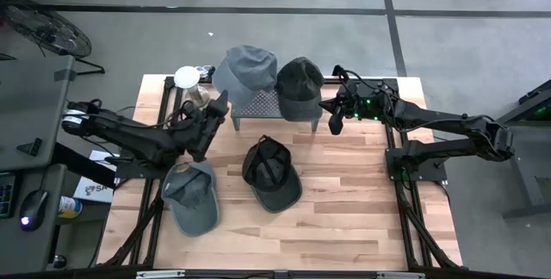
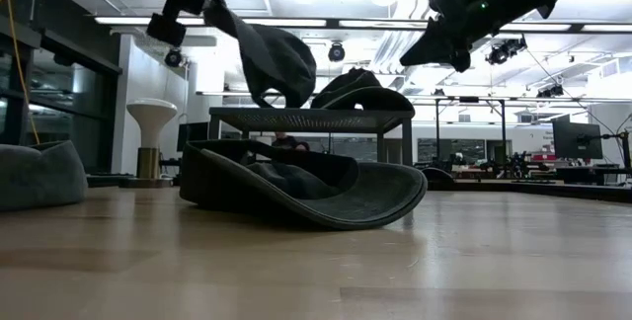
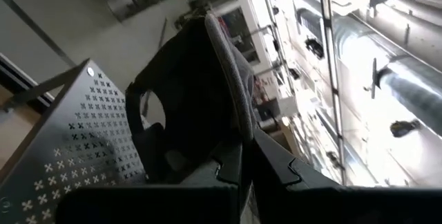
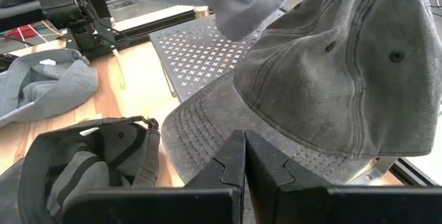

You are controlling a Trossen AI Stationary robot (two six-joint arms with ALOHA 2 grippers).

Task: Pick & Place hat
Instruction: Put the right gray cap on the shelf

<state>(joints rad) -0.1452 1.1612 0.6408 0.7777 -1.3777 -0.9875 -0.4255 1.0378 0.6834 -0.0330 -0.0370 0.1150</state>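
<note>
1. Left gripper [image 1: 222, 107] clamped on grey cap [image 1: 244, 72], raised over perforated metal stand [image 1: 263, 102] at table's 12 o'clock, apparently for placing.
2. Right gripper [image 1: 334, 124] shut, empty, just off stand's 3 o'clock side beside dark grey cap [image 1: 299, 85] resting there.
3. Black cap [image 1: 271, 173] and second grey cap [image 1: 191, 195] left on wooden table [image 1: 344, 201], toward 6 o'clock, awaiting pickup.

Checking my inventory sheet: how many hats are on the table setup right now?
4. A light grey hat hangs from the left pincer over the perforated stand; a dark grey hat rests on that stand; a black hat lies mid-table; a grey hat lies left of it.
</note>
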